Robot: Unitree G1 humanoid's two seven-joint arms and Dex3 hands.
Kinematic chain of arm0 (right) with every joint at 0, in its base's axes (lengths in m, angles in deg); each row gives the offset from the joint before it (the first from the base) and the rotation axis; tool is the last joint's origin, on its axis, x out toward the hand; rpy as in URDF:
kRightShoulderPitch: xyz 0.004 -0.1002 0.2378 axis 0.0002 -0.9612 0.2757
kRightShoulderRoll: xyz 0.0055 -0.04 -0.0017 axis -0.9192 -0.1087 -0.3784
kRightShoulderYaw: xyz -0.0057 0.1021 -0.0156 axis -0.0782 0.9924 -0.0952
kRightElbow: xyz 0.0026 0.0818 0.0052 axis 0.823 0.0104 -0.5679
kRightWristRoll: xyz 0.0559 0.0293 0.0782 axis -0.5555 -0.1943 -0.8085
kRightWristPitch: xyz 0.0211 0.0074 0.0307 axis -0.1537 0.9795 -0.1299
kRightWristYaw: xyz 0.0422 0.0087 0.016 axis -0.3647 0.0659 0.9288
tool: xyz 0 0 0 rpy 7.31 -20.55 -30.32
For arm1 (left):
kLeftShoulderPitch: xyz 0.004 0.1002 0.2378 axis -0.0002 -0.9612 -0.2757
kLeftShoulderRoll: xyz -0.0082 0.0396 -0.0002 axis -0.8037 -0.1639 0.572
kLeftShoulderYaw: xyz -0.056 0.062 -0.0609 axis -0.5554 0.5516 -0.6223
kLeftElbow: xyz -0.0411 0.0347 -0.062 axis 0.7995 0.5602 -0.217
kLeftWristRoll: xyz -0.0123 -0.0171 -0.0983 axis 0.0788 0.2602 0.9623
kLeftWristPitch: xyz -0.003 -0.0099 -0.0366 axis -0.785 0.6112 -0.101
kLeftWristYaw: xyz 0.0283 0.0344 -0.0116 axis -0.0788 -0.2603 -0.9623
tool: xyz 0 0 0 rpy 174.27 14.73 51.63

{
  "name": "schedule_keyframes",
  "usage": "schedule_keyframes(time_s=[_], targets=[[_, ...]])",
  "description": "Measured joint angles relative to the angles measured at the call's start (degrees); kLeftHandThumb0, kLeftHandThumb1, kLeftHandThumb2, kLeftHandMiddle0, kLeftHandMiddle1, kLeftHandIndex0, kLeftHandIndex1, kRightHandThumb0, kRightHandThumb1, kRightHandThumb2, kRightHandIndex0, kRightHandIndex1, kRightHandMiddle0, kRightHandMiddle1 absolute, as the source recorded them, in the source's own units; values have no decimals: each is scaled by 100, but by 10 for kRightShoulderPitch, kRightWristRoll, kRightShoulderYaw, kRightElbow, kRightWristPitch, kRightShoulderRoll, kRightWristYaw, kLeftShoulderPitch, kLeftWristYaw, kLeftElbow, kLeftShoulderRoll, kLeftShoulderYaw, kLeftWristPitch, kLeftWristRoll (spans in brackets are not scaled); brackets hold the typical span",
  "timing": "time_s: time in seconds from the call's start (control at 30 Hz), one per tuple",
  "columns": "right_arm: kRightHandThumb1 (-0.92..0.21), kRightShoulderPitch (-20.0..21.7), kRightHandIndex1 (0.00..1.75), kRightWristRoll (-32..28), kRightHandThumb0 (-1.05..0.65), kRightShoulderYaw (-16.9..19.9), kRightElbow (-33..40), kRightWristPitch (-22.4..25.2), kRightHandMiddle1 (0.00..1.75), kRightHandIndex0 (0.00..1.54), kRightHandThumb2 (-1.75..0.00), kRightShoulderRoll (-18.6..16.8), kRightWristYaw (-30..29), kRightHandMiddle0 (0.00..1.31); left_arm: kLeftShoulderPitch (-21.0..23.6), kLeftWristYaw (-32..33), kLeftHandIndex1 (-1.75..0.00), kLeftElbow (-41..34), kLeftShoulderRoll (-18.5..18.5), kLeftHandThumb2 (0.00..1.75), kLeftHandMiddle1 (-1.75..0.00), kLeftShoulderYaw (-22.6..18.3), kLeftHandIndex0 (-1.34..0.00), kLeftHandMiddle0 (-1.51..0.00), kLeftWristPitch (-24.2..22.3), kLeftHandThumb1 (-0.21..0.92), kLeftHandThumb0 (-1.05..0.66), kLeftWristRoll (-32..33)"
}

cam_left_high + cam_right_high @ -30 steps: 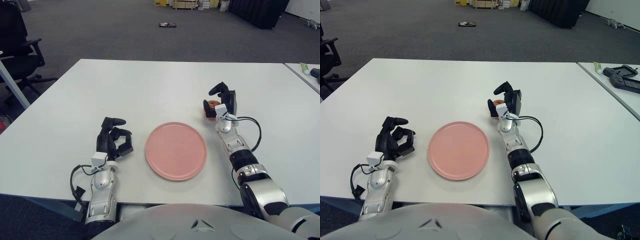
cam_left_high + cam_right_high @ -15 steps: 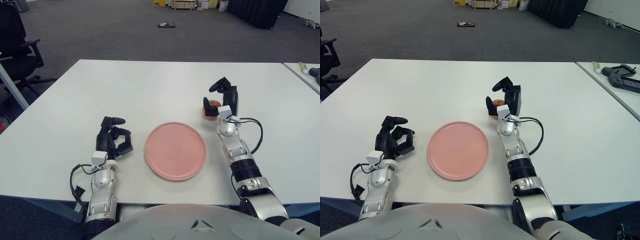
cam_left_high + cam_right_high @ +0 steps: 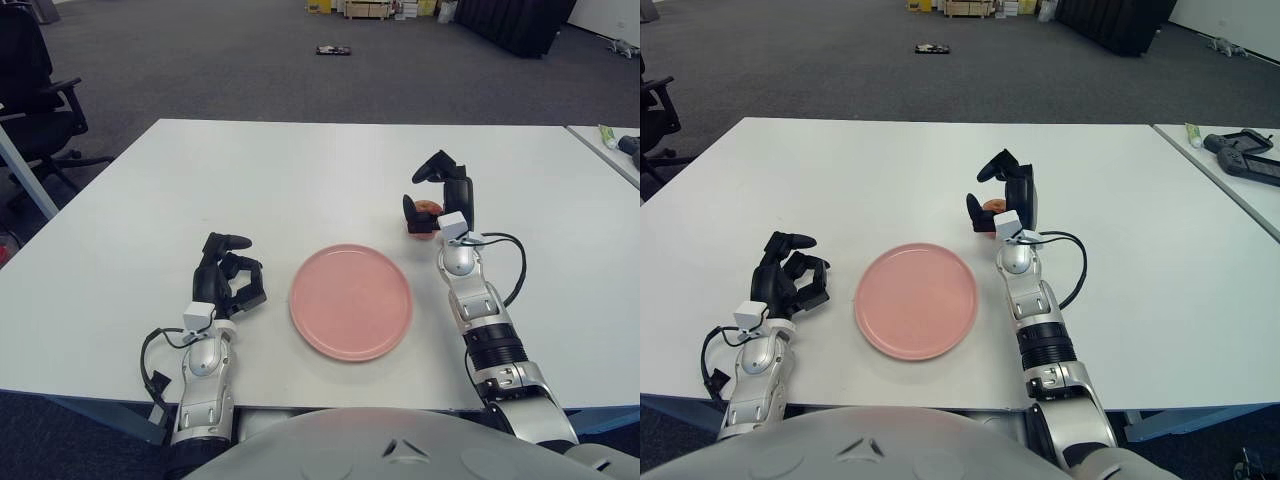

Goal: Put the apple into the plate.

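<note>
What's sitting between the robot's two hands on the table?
The pink plate, holding nothing, lies between the left hand and the right hand, which is at the apple. Both eye views show it.

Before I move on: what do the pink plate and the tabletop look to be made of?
The pink plate looks like matte plastic or melamine, though glazed ceramic is possible: uniform colour, soft sheen, thin raised rim. The table seems to be white laminate board: flat, evenly smooth, faintly reflective, with a thin edge. The right hand is above the apple behind the plate.

Bare bench point(image 3: 300, 180) was seen between apple point(image 3: 428, 208) and plate point(image 3: 351, 301); the path was blocked by nothing.
</note>
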Motion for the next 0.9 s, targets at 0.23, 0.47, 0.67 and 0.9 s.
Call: schedule_keyframes(time_s=[0.23, 0.47, 0.67, 0.9], targets=[[-46, -11, 71, -17, -69, 6, 21, 52, 66, 2, -90, 16, 64, 1, 0, 0, -175, 0, 0, 130, -163, 0, -46, -62, 0, 31, -1, 0], [-66, -13, 7, 7, -96, 4, 32, 158, 7, 0, -56, 26, 82, 0, 0, 0, -175, -3, 1, 129, -162, -2, -44, -62, -1, 32, -1, 2], [-73, -9, 1, 48, -104, -15, -15, 200, 1, 0, -38, 28, 63, 0, -1, 0, -175, -7, 1, 129, -164, -2, -43, -61, -5, 32, -1, 1], [-72, -9, 0, 62, -104, -24, -28, 253, 0, 0, -31, 23, 61, 0, -1, 0, -175, -7, 1, 130, -168, -2, -43, -59, -6, 32, -1, -1]])
